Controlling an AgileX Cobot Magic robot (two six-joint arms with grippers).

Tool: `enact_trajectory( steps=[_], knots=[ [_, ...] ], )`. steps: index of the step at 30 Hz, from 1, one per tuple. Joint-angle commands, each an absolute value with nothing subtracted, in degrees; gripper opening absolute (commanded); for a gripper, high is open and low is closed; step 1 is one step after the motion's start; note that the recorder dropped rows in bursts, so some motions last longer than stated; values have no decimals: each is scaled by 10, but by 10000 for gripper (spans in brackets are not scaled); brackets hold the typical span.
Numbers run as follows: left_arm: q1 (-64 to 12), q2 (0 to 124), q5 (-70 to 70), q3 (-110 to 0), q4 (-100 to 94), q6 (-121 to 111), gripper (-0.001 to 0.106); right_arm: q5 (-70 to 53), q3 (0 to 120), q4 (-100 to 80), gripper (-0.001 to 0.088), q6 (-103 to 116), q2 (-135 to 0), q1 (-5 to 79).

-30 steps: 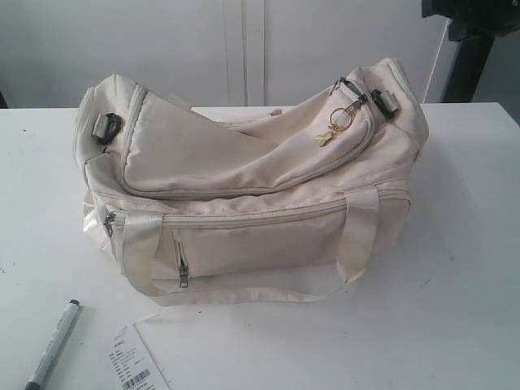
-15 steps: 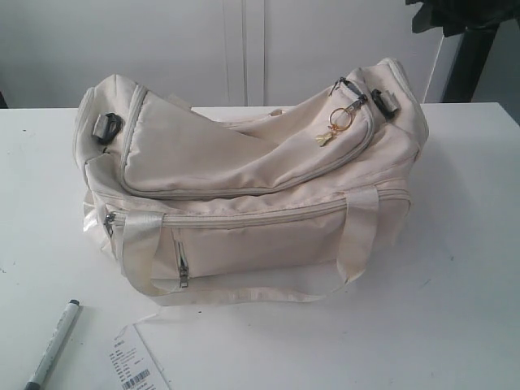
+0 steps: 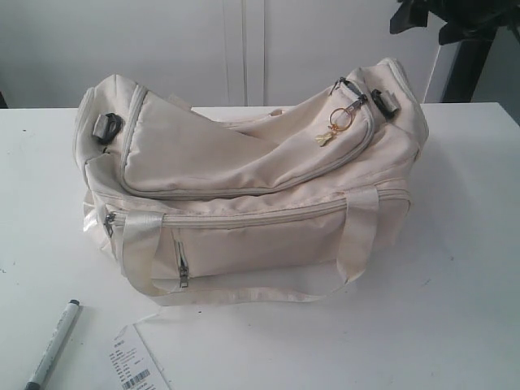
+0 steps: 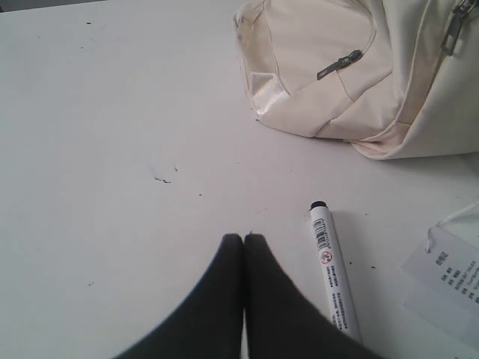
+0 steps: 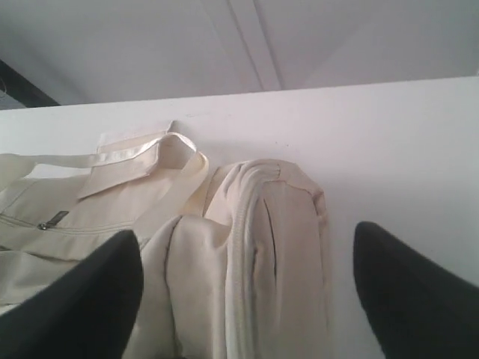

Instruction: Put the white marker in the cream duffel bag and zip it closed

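1. Lying flat on the white tabletop [image 3: 455, 284], the white marker [image 3: 53, 345] sits outside the bag, near the front left corner of the exterior view, with its dark cap end pointing toward the bag.
2. A white paper tag [image 3: 130, 366] with a barcode lies just beside the marker, apart from it.
3. The left hand [image 4: 243, 238] has its two dark fingers pressed together, gripping nothing; it is held well above the tabletop, away from the marker and not touching it.
4. The cream duffel bag [image 3: 244, 187] rests in the middle of the tabletop, well apart from the marker. Its soft top sags in the centre and its loop handles hang down the front.
5. A gold ring charm [image 3: 337, 122] hangs from the top zipper near the bag's right end.
6. The right hand [image 5: 247, 232] is spread wide and empty, its fingers standing to either side of the bag's end in the right wrist view, clear of the fabric.
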State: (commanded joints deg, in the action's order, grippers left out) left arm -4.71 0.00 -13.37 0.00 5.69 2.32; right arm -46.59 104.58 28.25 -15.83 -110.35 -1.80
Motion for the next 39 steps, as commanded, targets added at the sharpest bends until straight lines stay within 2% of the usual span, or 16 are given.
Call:
enact_trajectory(
  steps=[7, 25, 30, 32, 35, 39],
  knots=[
    [-47, 0, -134, 0, 57, 23, 0, -476, 1046, 285, 718, -195, -1123, -9],
    [-47, 0, -134, 0, 57, 23, 0, -403, 1046, 313, 705, -198, -1185, 0],
    [-47, 0, -134, 0, 57, 23, 0, -395, 1046, 313, 509, -198, -1187, 0],
    [-47, 0, -134, 0, 57, 23, 0, -396, 1046, 313, 342, -198, -1187, 0],
    [-47, 0, -134, 0, 57, 23, 0, -401, 1046, 313, 4, -198, -1187, 0],
    [-47, 0, -131, 0, 57, 16, 0, -402, 1046, 313, 0, -194, -1187, 0]
  ],
)
